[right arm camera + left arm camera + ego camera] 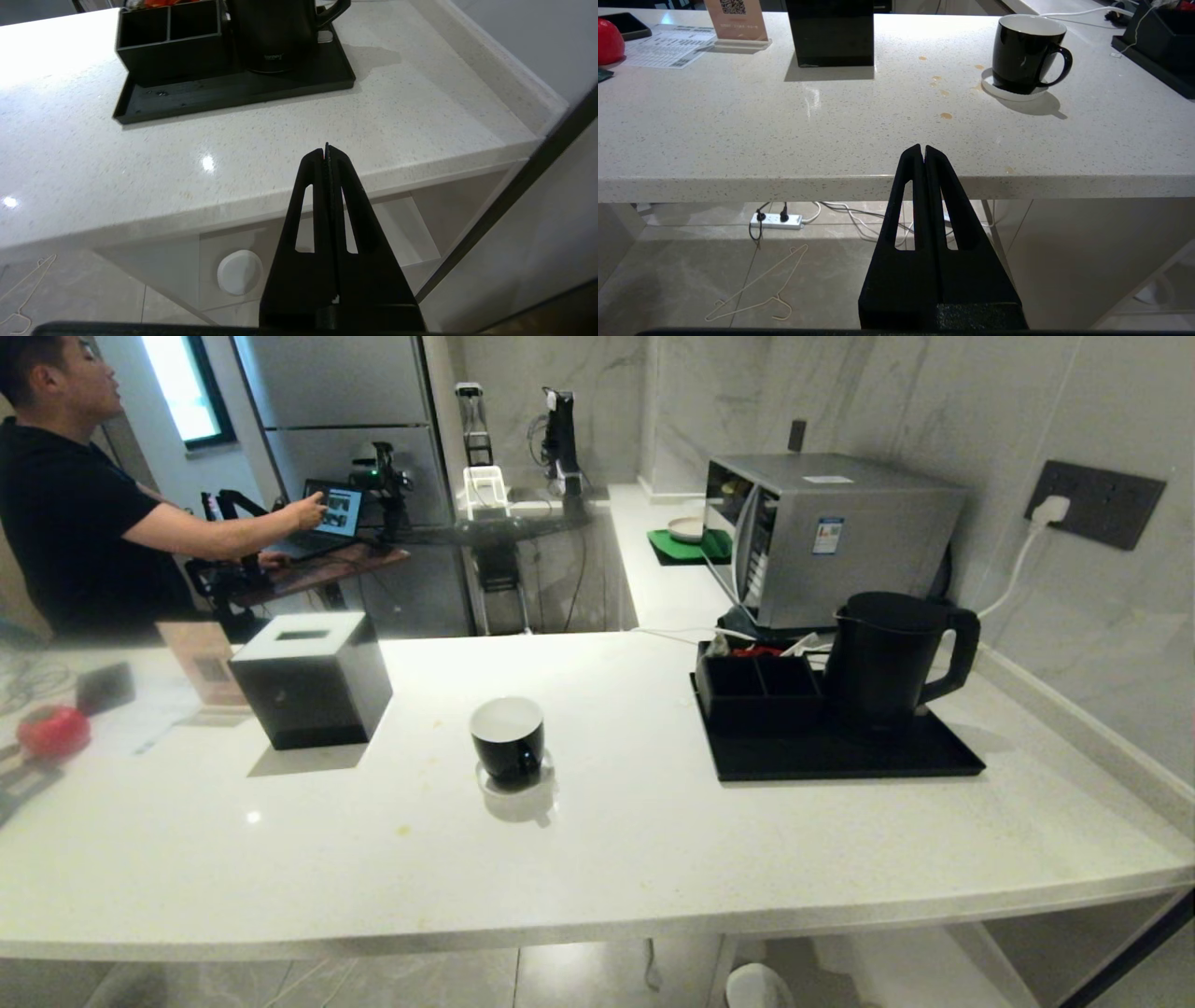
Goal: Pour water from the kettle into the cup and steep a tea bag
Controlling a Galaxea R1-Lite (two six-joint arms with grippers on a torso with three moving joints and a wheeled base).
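Kettle [882, 658] matte black, on black tray [840, 758]. Cup [507, 739] glossy black outside, white inside. Counter [653, 821] white w/ fine speckles, few brownish spots. Tissue box [313, 679] black w/ white top.

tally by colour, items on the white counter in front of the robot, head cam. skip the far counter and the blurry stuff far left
Black: 5 — kettle, cup, tray, compartmented box, cube box
White: 1 — coaster under the cup
Total: 6
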